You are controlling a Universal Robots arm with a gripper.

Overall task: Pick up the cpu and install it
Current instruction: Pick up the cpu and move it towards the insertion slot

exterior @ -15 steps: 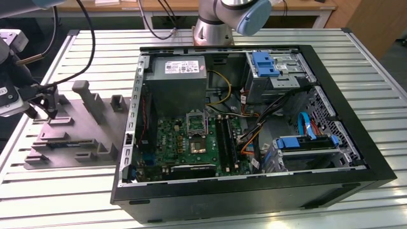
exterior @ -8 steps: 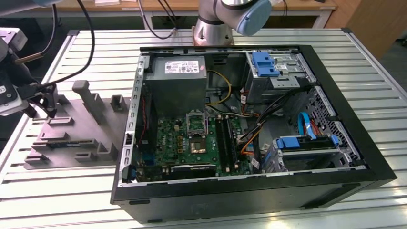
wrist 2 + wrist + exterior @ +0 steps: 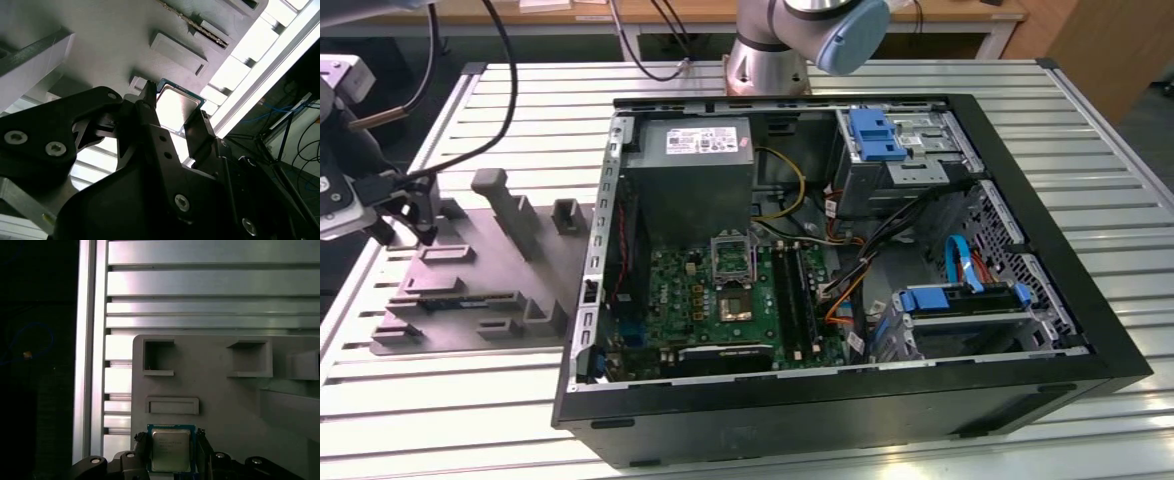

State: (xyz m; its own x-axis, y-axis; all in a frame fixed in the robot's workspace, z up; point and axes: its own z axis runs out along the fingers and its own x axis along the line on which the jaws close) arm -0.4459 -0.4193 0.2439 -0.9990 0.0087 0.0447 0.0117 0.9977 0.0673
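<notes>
Cpu [image 3: 171,449] edges are partly covered: in both wrist views the pincer [image 3: 171,441] has its two black fingers [image 3: 141,446] set against opposite sides of the chip, narrow and holding it, and the chip's near edge is cut off behind the pincer's body. Whether the cpu rests on the grey tray [image 3: 225,405] or hangs just clear of it cannot be told. In the exterior view the chip is too small to make out; the pincer [image 3: 414,215] is a dark shape at that view's left edge, above the tray, with the wrist behind it cut off. The first wrist view shows the silvery top and green rim face on, with a shallow recess [image 3: 171,405] and two square pockets [image 3: 159,357] beyond it. The second wrist view shows the chip [image 3: 177,106] slanted and washed by glare. The exterior view alone shows the open case [image 3: 854,420] on the slatted tabletop [image 3: 454,400], just beside the tray toward that view's right, with the motherboard [image 3: 680,290] and its socket [image 3: 731,300] inside. Upright posts [image 3: 500,200] stand on the tray near the pincer. The tabletop's side rail [image 3: 87,390] runs close beside the tray, dark beyond it. Case walls ring the board, and cables [image 3: 854,270] lie near the socket.
</notes>
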